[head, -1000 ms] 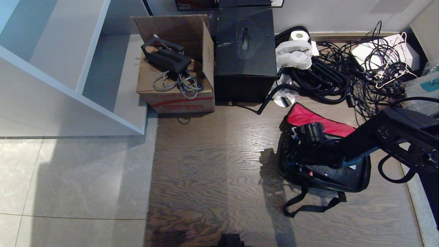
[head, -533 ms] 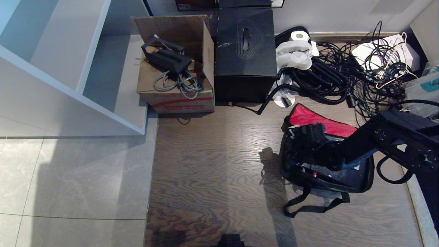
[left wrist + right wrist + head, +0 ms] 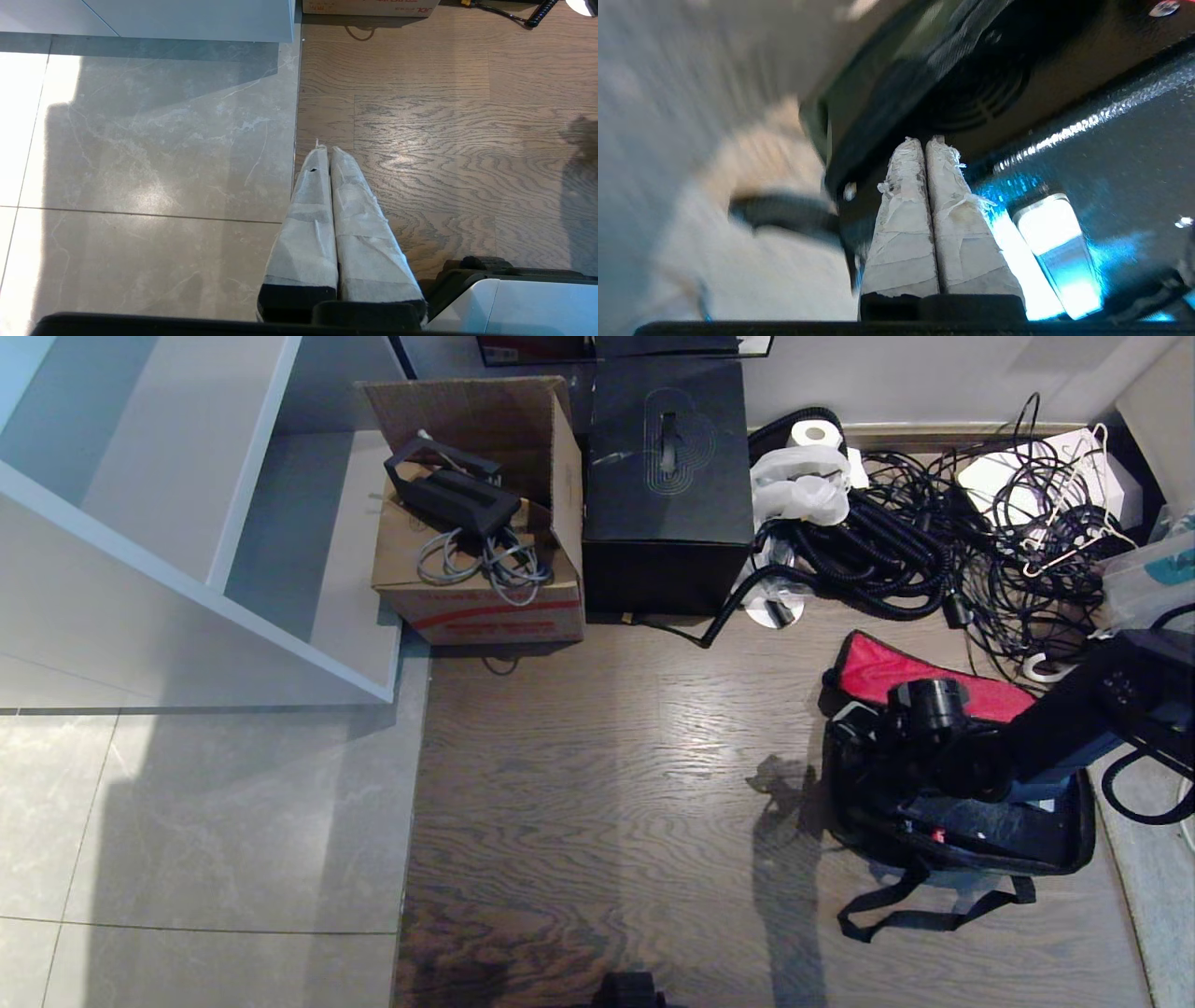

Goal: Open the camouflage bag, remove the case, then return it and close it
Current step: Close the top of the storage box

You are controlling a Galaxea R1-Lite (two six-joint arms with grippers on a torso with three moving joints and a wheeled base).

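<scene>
Camouflage bag (image 3: 952,845) lies open on the wooden floor (image 3: 607,784) at the right of the head view, its red lid lining (image 3: 920,679) folded back toward the tangle of black cables (image 3: 934,541). The speckled black case (image 3: 1004,826) sits inside the bag, a small red latch showing at its near edge. The right arm reaches in from the right, and its wrist hangs over the bag's left end; the right gripper itself is hidden beneath it there. A black strap (image 3: 924,915) trails onto the floor in front of the bag. Farther back stand a cardboard box (image 3: 476,569) and a black cube box (image 3: 667,476).

From the left wrist view, the left gripper (image 3: 325,150) hangs over the seam between grey tile (image 3: 140,163) and wood, its taped fingers pressed together on nothing.

From the right wrist view, which is smeared, the right gripper (image 3: 924,141) has its taped fingers pressed together, tips at the bag's dark edge beside the glittery case (image 3: 1111,140); it seems to pinch that edge, though the blur makes that uncertain.
</scene>
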